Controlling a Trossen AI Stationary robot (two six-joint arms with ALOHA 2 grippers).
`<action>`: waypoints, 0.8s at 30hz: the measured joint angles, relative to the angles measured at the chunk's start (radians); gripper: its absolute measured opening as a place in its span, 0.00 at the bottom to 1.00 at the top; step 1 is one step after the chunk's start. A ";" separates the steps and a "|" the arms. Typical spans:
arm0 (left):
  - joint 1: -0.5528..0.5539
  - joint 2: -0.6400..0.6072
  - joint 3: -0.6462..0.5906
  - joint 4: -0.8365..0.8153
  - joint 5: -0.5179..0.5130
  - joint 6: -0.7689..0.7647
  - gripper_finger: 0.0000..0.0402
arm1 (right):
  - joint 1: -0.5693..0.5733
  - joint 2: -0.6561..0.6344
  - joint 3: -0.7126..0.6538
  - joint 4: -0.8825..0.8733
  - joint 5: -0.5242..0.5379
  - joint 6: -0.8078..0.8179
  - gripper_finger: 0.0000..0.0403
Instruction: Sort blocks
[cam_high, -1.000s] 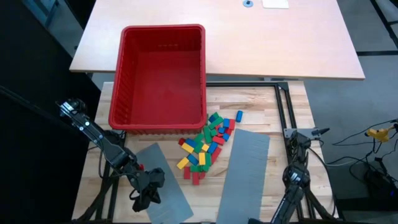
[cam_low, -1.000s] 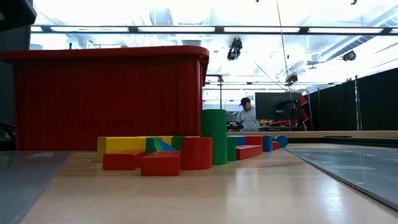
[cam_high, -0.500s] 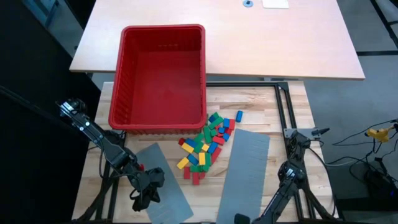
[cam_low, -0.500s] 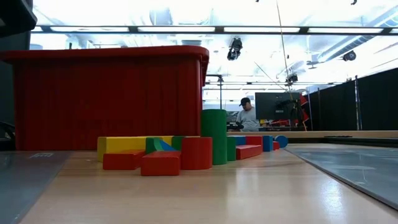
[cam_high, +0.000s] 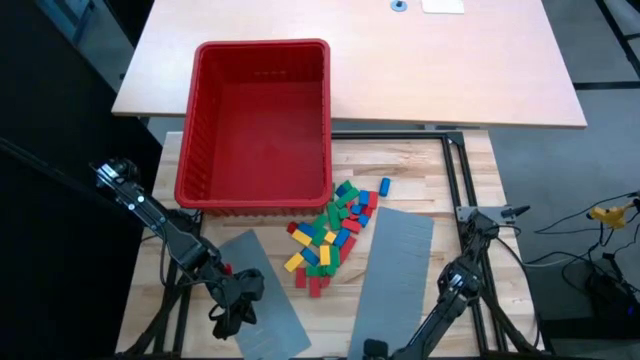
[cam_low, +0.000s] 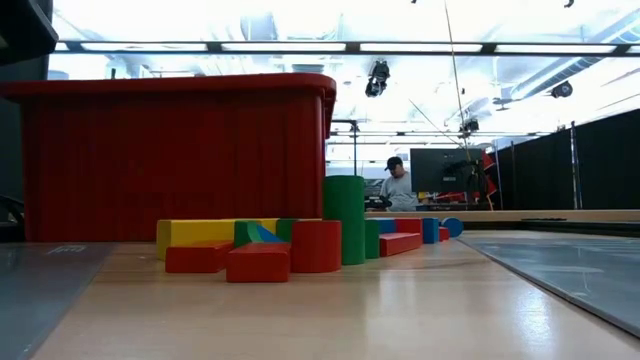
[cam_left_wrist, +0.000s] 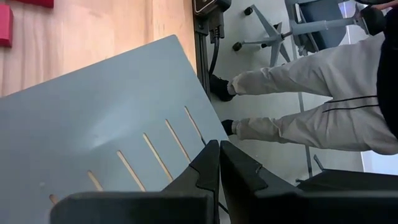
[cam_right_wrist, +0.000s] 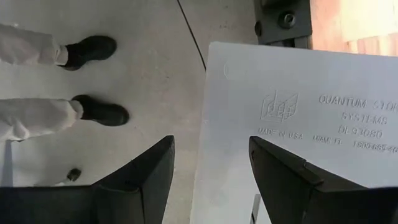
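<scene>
Sorting has not visibly begun: the blocks (cam_high: 333, 226) lie in 1 loose heap on the wooden table (cam_high: 420, 180), just in front of the near wall of the red bin (cam_high: 262, 120) and between the 2 grey slotted panels, and no block shows inside the bin. From table height the heap reads as a low jumble, red bricks lying flat nearest, 1 green piece (cam_low: 344, 219) standing upright above the rest.

The left gripper (cam_left_wrist: 219, 163) hangs over the near end of the left grey panel (cam_high: 258, 300), at the near-left of the table, its 2 fingers pressed together with nothing between them. The right gripper (cam_right_wrist: 211, 168) sits at the near edge of the table over the near end of the right grey panel (cam_high: 392, 275), its fingers spread wide and empty. Both wrist views look past the table edge to the floor, where a person's legs and dark shoes show.

The bricks look small, rigid and light, with smooth painted faces, so a firm pinch across the 2 long flat sides should hold 1 without crushing it. Being light, they will likely skid or tip if a finger nudges them, and neighbours touching in the heap may be dragged along. The outlying pieces, such as the lone blue one (cam_high: 384, 185) at the far right of the heap, look easiest to take first.
</scene>
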 joint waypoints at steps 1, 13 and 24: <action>0.000 0.000 0.000 0.000 0.001 0.000 0.00 | 0.000 0.000 0.000 0.002 0.000 0.000 0.48; 0.000 0.000 0.000 -0.002 0.002 -0.007 0.00 | 0.000 0.001 -0.003 0.004 0.021 0.000 0.48; 0.000 0.000 0.000 -0.003 0.005 -0.027 0.00 | 0.009 0.054 -0.001 0.007 -0.030 0.017 0.48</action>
